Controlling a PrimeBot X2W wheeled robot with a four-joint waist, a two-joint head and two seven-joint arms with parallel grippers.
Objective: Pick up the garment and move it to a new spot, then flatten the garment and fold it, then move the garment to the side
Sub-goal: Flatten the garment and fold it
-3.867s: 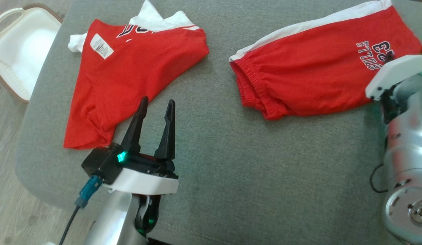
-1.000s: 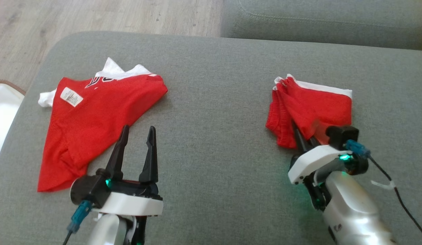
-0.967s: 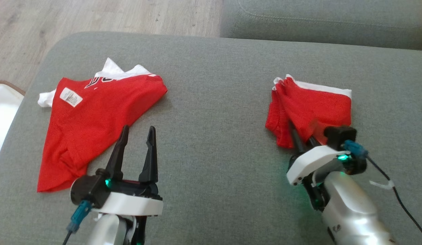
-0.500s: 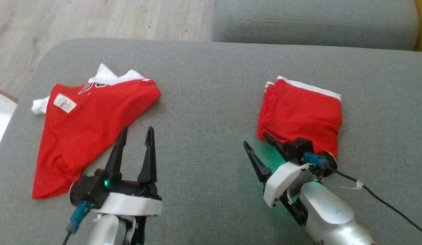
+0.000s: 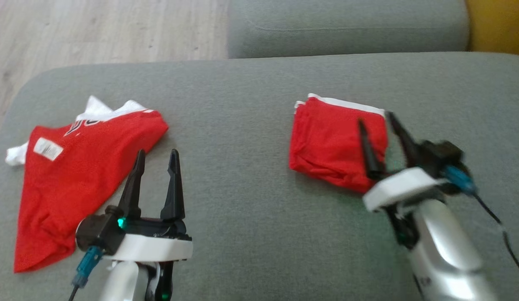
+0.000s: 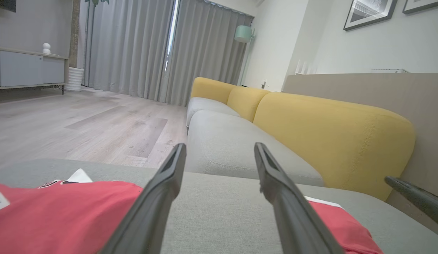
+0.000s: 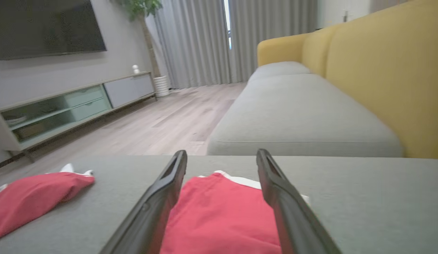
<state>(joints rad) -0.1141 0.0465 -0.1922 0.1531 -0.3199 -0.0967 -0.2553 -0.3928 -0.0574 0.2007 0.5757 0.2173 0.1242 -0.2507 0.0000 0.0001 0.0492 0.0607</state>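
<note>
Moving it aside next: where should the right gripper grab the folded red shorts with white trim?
Probably the rounded near edge of the folded red shorts, from the robot's side: layers bunch there, and the open right gripper hovers nearby.

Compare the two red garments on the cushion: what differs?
The left garment lies loose in a rough triangle; the right garment is folded into a compact rectangle. The left garment shows a white label and dark lettering; the right garment is plain red with a white edge. Both are red and white, on the grey cushion.
</note>
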